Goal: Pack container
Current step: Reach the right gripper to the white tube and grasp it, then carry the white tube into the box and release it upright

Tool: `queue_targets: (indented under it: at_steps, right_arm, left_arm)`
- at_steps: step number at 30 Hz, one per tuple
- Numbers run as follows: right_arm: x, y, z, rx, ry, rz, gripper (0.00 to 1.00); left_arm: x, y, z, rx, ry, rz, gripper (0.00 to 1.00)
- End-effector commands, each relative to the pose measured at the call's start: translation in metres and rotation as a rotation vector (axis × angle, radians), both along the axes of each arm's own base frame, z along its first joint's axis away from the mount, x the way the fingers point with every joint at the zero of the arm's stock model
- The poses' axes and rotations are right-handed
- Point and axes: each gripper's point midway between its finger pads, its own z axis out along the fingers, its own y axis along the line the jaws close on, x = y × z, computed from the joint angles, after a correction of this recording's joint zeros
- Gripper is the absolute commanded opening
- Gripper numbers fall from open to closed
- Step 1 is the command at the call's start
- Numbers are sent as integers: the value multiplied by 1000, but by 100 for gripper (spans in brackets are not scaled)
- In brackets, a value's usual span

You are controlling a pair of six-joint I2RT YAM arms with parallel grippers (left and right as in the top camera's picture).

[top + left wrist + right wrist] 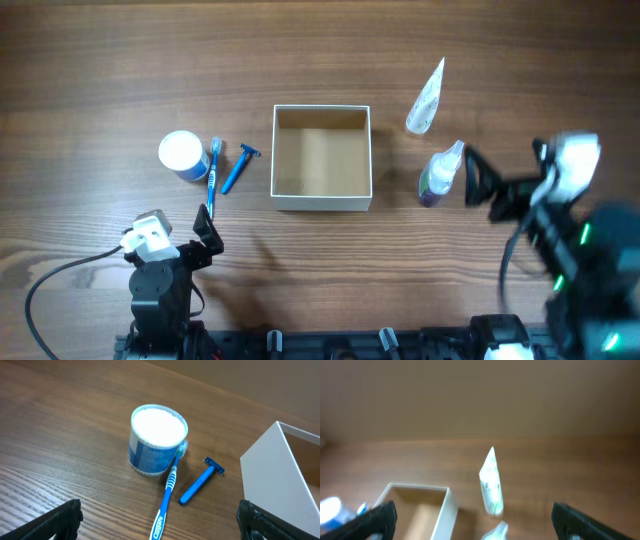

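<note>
Container (pixel 321 203): square shallow box with thin white walls and a matte brown cardboard floor. It sits mid-table, about halfway between the left and right edges.
Table (pixel 100 60): dark wood grain.
Toward left edge: round blue jar (pixel 155 442) with a white ribbed lid. The blue toothbrush (pixel 169 491) has its head against the jar, and a blue razor (pixel 200 482) lies just beside it.
Toward right edge: white tapered tube (pixel 427 97) and a small bottle (pixel 441 172) with a dark base, near the container.
Writing: white lettering on the toothbrush handle, jar print – neither legible.
Left gripper (pixel 208 232): fingers spread wide, grasping nothing, at the near edge.
Right gripper (pixel 472 180): released – fingers apart, high above the table.
</note>
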Motion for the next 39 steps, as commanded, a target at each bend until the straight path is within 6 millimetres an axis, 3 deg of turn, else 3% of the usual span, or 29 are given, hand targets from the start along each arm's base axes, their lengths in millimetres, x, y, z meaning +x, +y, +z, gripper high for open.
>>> queue_targets:
  at_steps: [1, 4, 7, 10, 13, 18, 22, 29, 31, 34, 38, 39]
  right_arm:
    - [47, 18, 30, 34, 163, 83, 100]
    - [69, 37, 28, 96, 302, 175, 100]
    - [99, 51, 11, 139, 393, 241, 100]
    - [126, 53, -13, 174, 467, 201, 100]
    - [145, 50, -51, 135, 563, 87, 99]
    - [162, 50, -104, 17, 671, -97, 91]
    - [169, 33, -138, -35, 733, -300, 87]
    - [174, 24, -175, -49, 814, -376, 77]
    - [176, 25, -180, -49, 822, -374, 68]
    - [179, 25, -180, -52, 811, -374, 45]
    - [182, 24, -169, -61, 773, -364, 11]
    - [181, 24, -164, -64, 762, -356, 6]
  left_arm:
    - [0, 0, 1, -3, -9, -2, 100]
    - [0, 0, 1, -3, -9, -2, 100]
    - [0, 0, 1, -4, -9, -2, 100]
    - [0, 0, 1, -3, -9, -2, 100]
    - [0, 0, 1, -3, -9, -2, 100]
    - [0, 0, 1, -4, -9, -2, 100]
    - [0, 0, 1, -3, -9, -2, 100]
    - [0, 0, 1, -3, -9, -2, 100]
    - [0, 0, 1, -4, -9, -2, 100]
    - [0, 0, 1, -4, -9, -2, 100]
    - [0, 0, 1, -4, -9, -2, 100]
    - [0, 0, 1, -3, -9, -2, 100]
